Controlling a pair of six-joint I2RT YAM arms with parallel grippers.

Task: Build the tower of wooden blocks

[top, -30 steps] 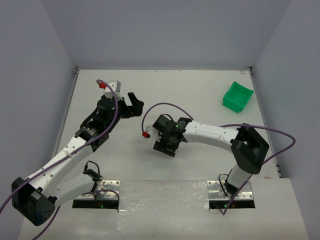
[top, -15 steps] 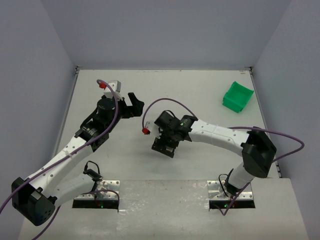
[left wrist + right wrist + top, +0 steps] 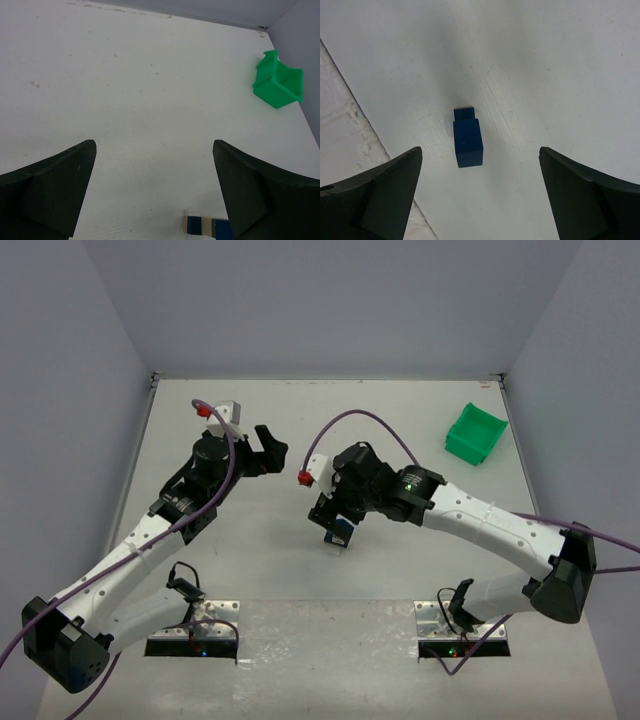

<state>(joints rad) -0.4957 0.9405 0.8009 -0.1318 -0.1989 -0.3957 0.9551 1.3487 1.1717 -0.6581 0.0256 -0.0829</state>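
Hovering above wood block tower (image 3: 468, 142), right end effector (image 3: 335, 518), wide open, holding nothing

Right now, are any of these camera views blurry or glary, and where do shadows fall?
Top external view: soft, even light, no glare, only faint shadows beneath the arms. Right wrist view: the wood block tower is sharp, in a broad dim shadow band. Left wrist view: bright and clear, green bin crisp, tower cut off at the bottom edge.
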